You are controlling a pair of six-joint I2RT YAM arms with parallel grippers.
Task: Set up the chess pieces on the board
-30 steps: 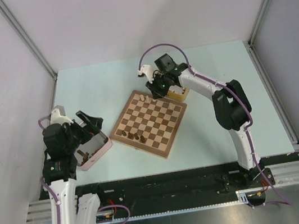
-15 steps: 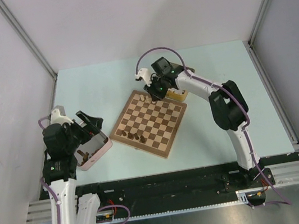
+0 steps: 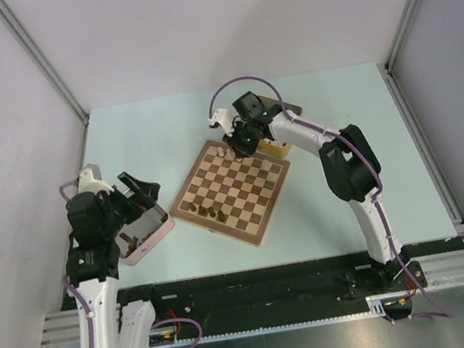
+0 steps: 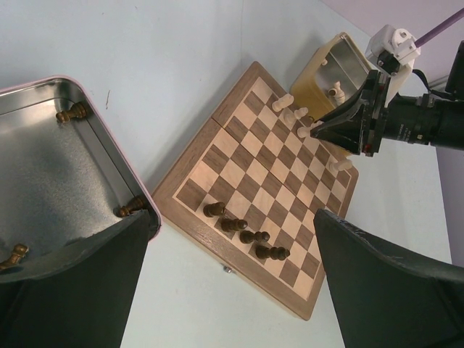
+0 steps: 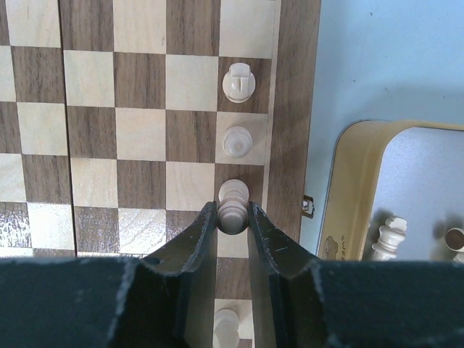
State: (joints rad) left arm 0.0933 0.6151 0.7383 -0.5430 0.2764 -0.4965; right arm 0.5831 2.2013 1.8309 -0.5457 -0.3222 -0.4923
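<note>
Four pale beige turned wooden chess pieces [image 5: 236,141] stand in one line along an edge row of the flat square wooden chessboard [image 3: 245,198]. The board has light tan and dark brown squares, and this row is on the side far from the arm bases. One of the four, a pale piece with a rounded head [image 5: 233,194], sits between the fingers of the right gripper [image 5: 233,212]. The jaws are pinched onto it from both sides; whether its foot touches the square I cannot tell. In the right wrist view two of the pale pieces stand beyond it in the row and one stands nearer the wrist. Four dark brown turned wooden chess pieces [image 4: 233,225] stand in a row along the opposite edge of the board, the side closest to the left arm.

Just beside the board's far edge lies a yellow rectangular metal tin [image 5: 341,188], open, with two more pale pieces [image 5: 388,238] showing inside. Off the board's left side lies a pink rectangular metal tin [image 4: 72,174], open. It holds several dark brown pieces [image 4: 71,112] lying on their sides against its walls. The left gripper [image 3: 139,189] hangs above the pink tin with its jaws spread wide and nothing between them. The board and both tins rest on a pale green table [image 3: 339,122].
</note>
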